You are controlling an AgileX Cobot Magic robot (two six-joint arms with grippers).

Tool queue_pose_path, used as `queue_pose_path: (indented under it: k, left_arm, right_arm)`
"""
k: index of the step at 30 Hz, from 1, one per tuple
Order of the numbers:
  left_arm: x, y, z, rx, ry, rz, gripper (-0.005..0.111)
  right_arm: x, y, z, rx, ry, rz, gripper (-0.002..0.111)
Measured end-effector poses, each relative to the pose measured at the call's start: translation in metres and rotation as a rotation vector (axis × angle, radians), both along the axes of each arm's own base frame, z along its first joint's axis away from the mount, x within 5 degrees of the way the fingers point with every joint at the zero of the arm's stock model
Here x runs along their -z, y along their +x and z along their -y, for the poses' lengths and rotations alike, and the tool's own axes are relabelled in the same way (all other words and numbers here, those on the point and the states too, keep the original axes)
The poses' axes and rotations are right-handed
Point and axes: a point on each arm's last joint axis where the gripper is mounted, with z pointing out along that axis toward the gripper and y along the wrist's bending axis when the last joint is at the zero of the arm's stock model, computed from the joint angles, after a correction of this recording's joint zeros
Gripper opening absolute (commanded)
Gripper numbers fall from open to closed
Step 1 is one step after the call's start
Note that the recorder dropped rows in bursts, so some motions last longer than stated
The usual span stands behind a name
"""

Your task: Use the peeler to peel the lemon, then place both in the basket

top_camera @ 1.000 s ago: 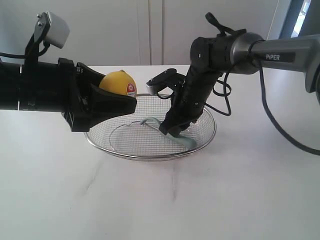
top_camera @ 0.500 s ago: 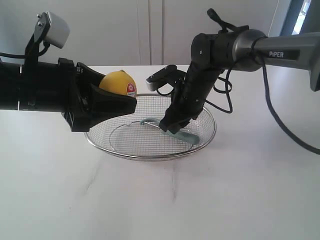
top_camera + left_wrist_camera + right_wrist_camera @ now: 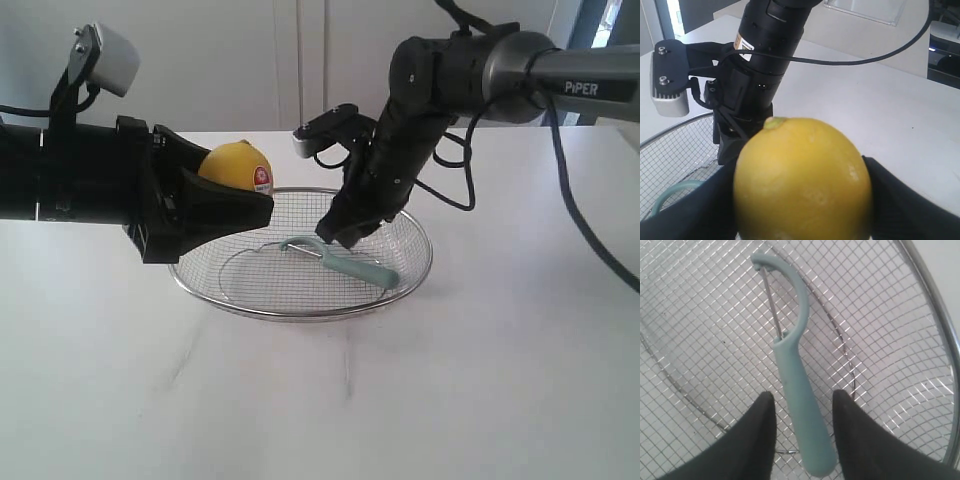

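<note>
Now | step: putting-away; slim pale-teal peeler [image 3: 345, 262] lies inside wide silver wire-mesh basket [image 3: 300, 312], right claw [image 3: 338, 232] apart just above it | left claw [image 3: 252, 188] clamped on round yellow lemon [image 3: 237, 165] near basket's rim | next: probably lower lemon in, unclamp.

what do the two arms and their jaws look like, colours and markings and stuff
Both arms are mostly black. The left arm is a thick black cylinder with a pale grey camera box on a bracket. The right arm has black joints, a silver-grey tube lettered PIPER in white, and loose black cables along it. The jaws are black, tapering wedges.
</note>
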Motion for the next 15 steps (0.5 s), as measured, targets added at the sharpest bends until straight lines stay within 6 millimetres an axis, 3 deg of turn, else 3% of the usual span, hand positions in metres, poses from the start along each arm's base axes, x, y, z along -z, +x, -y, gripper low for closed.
queue_pose_path:
  k: [7, 13, 15]
  left_arm:
    - [0.000, 0.000, 0.000, 0.000, 0.000, 0.000, 0.000]
    - [0.000, 0.000, 0.000, 0.000, 0.000, 0.000, 0.000]
    - [0.000, 0.000, 0.000, 0.000, 0.000, 0.000, 0.000]
  right_arm:
    - [-0.002, -0.004, 0.001, 0.060, 0.004, -0.054, 0.016]
    - [-0.009, -0.009, 0.003, 0.137, 0.021, -0.094, 0.000]
    - [-0.013, -0.010, 0.003, 0.153, 0.028, -0.098, 0.000]
